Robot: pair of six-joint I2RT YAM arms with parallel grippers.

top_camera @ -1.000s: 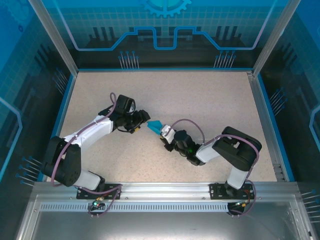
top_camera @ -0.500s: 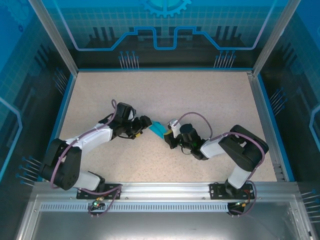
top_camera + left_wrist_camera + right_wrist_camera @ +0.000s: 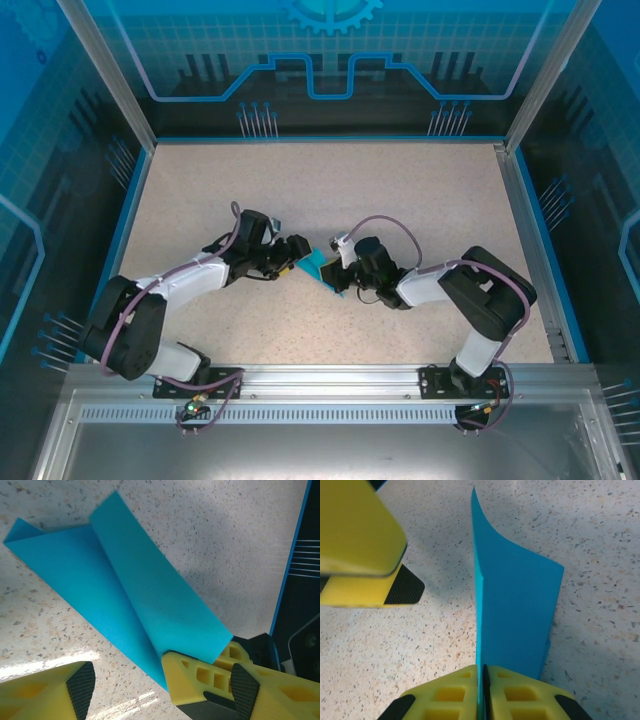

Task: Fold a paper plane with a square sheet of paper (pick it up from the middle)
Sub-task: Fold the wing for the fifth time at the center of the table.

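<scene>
The teal sheet of paper (image 3: 322,265) lies mid-table, folded into a narrow creased shape like a paper plane. In the right wrist view the paper (image 3: 515,615) stands on edge, and my right gripper (image 3: 482,680) is shut on its near end. In the left wrist view the paper (image 3: 125,595) shows two long flaps meeting at a crease, with a pointed far end. My left gripper (image 3: 160,682) is open just above the table, and the right gripper's yellow fingers (image 3: 200,677) sit beyond its pads. From above, the left gripper (image 3: 300,255) and the right gripper (image 3: 338,272) face each other.
A speckled beige tabletop (image 3: 400,190) is bounded by a blue rim and aluminium frame posts (image 3: 525,90). The blue rim (image 3: 290,565) shows at the right of the left wrist view. Both arm bases sit at the near rail (image 3: 330,380).
The right gripper has held the paper in about the same place, with its wrist swinging away. The left gripper has closed in on the paper, and its jaws have widened a little.
</scene>
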